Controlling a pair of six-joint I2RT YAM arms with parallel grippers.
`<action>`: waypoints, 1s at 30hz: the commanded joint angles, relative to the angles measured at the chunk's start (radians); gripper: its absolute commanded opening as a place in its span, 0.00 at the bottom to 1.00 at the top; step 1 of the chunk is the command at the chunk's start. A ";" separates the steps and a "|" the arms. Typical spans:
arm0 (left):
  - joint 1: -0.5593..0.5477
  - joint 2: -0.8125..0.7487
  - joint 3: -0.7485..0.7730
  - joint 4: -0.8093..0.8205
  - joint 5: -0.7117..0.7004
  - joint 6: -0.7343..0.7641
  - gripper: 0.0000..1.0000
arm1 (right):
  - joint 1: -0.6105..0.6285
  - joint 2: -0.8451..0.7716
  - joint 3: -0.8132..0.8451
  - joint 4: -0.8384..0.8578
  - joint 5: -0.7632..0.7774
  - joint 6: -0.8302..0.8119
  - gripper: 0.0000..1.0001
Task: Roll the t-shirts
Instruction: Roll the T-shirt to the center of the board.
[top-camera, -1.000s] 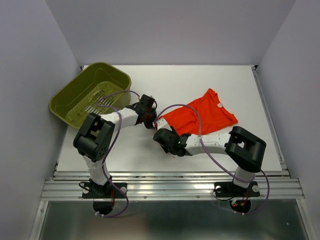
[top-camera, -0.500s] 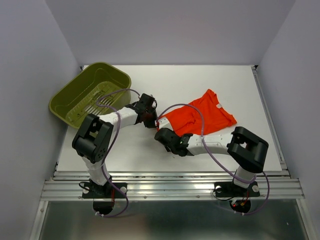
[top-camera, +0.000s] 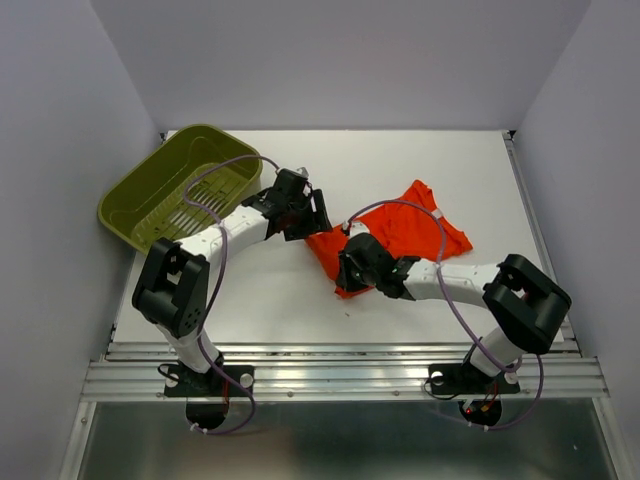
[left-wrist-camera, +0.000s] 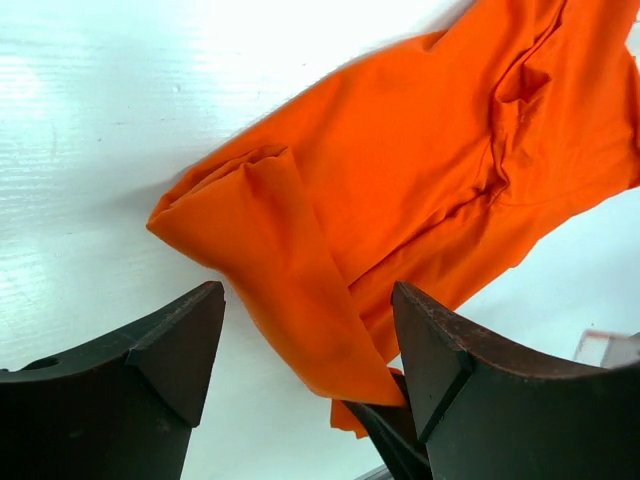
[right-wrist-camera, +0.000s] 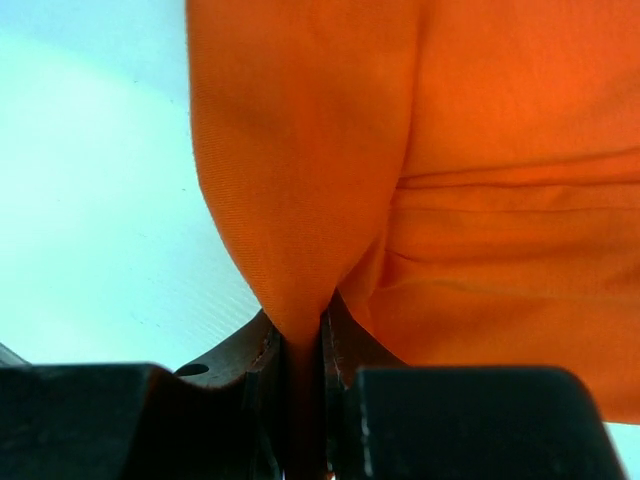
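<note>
The orange-red t-shirt (top-camera: 425, 228) lies crumpled on the white table, right of centre. Its left edge is drawn into a fold toward the front. My right gripper (top-camera: 348, 272) is at that fold. In the right wrist view it (right-wrist-camera: 300, 350) is shut on a pinched ridge of the t-shirt (right-wrist-camera: 480, 200). My left gripper (top-camera: 320, 217) hovers over the shirt's left corner. In the left wrist view it (left-wrist-camera: 310, 345) is open, with a loose fold of the t-shirt (left-wrist-camera: 400, 180) between and below its fingers (left-wrist-camera: 170, 350), which do not grip it.
An olive-green slotted basket (top-camera: 125, 205) stands tilted at the table's back left corner, behind my left arm. An aluminium rail (top-camera: 340, 375) runs along the table's front edge. Grey walls close in the left, the right and the back.
My left gripper has opened, let go of the shirt's left edge and risen. My right gripper has shut on the shirt.
</note>
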 joint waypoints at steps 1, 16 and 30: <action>-0.004 -0.073 0.055 -0.039 -0.026 0.033 0.79 | -0.059 -0.051 -0.047 0.141 -0.199 0.096 0.01; -0.005 -0.097 -0.004 0.003 0.008 0.028 0.76 | -0.234 -0.070 -0.271 0.460 -0.479 0.402 0.01; -0.023 -0.079 -0.077 0.098 0.069 0.026 0.16 | -0.326 -0.050 -0.378 0.599 -0.552 0.534 0.01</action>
